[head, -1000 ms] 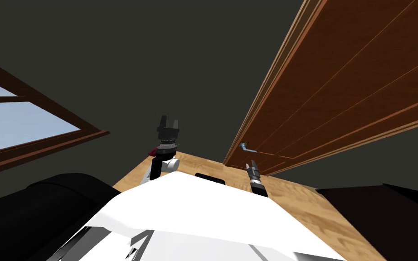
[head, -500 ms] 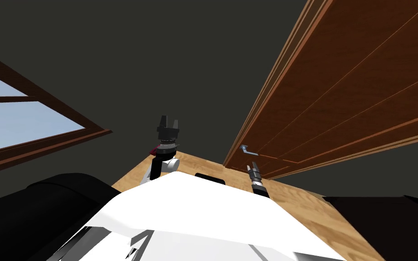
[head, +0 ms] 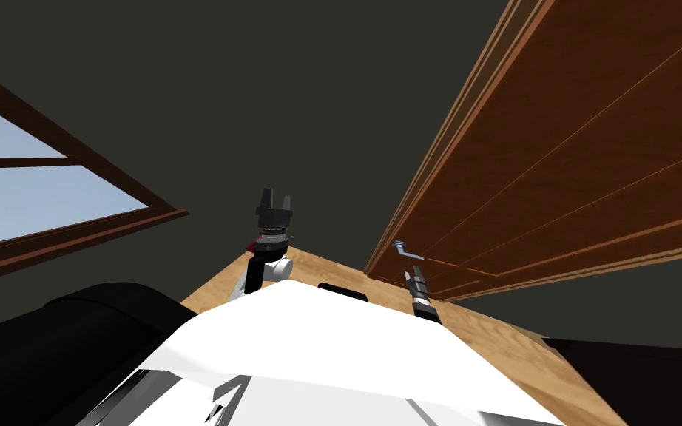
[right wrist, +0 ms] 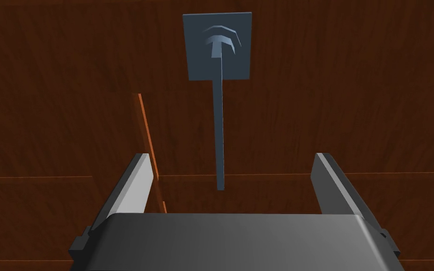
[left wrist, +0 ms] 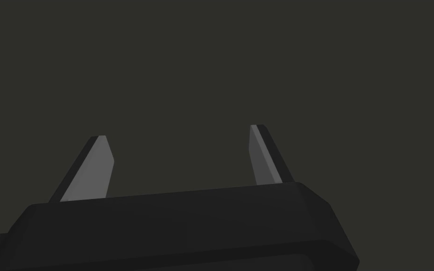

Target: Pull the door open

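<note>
Door (head: 569, 170), head view: reddish-brown wood with thin paler panel lines, standing at my front right and running up to the upper right corner. Its frame edge met the dark grey wall (head: 258, 96) just left of it. Blue-grey handle (head: 408, 251) sat low on the door face, near the frame edge. My right pincer (head: 413, 277) hung just beneath the handle, pointed up at it, close to the door face. Whether it touched the handle I could not tell from here. My left pincer (head: 275, 198) was raised in front of the wall, well apart from the door, its two fingers spread. A window (head: 36, 192) with a brown frame showed pale blue at far left. Light wooden floor (head: 376, 285) ran between my arms to the foot of the door.

Left wrist view: left pincer (left wrist: 177, 131) stood open, fingers (left wrist: 91, 169) wide apart with nothing between them.

Right wrist view: right pincer (right wrist: 231, 155) stood open, facing the door (right wrist: 352, 94) at close range. Handle plate (right wrist: 217, 46), square and blue-grey, lay ahead beyond the fingertips. The lever (right wrist: 219, 136) ran from it straight back toward the pincer body, ending between the two fingers (right wrist: 133, 188), nearer the middle than either one. Neither finger touched it. An orange panel seam (right wrist: 148, 136) crossed the wood beside one finger.
</note>
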{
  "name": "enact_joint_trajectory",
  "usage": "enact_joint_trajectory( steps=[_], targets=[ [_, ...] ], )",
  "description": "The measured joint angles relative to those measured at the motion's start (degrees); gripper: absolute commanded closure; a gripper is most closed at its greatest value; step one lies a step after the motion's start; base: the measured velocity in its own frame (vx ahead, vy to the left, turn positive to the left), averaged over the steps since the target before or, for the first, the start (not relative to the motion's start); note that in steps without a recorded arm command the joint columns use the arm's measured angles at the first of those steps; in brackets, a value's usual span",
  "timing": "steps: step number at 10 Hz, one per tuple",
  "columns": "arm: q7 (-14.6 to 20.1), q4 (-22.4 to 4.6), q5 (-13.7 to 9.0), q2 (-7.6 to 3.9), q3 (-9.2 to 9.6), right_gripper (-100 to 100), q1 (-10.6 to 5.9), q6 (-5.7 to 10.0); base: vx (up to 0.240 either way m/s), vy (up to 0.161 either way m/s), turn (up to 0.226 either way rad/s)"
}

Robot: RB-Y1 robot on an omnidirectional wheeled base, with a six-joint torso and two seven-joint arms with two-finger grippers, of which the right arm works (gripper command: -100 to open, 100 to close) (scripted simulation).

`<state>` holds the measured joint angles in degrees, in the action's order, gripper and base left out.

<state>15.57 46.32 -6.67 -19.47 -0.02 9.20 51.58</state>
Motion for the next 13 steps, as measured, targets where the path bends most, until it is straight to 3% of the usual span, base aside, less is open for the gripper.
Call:
enact_joint_trajectory(
  steps=[4, 5, 6, 12, 13],
  targets=[
    [-1.2, -2.0, -1.2, 0.71, -2.26, -100, -1.35, -0.43, 0.181, -0.056, 0.155],
    [-1.3, -3.9, -1.5, 0.72, -2.77, -100, -2.39, 0.03, 0.082, -0.013, 0.024],
    [-1.3, -4.1, -1.5, 0.71, -2.82, 100, -2.54, 0.19, -0.009, -0.001, -0.019],
    [-1.3, -3.9, -1.5, 0.73, -2.76, 100, -2.32, -0.10, -0.033, -0.005, 0.026],
    [-0.8, -3.8, -1.4, 0.12, -2.54, 100, -1.97, 0.33, -0.176, -0.049, 0.137]
  ],
)
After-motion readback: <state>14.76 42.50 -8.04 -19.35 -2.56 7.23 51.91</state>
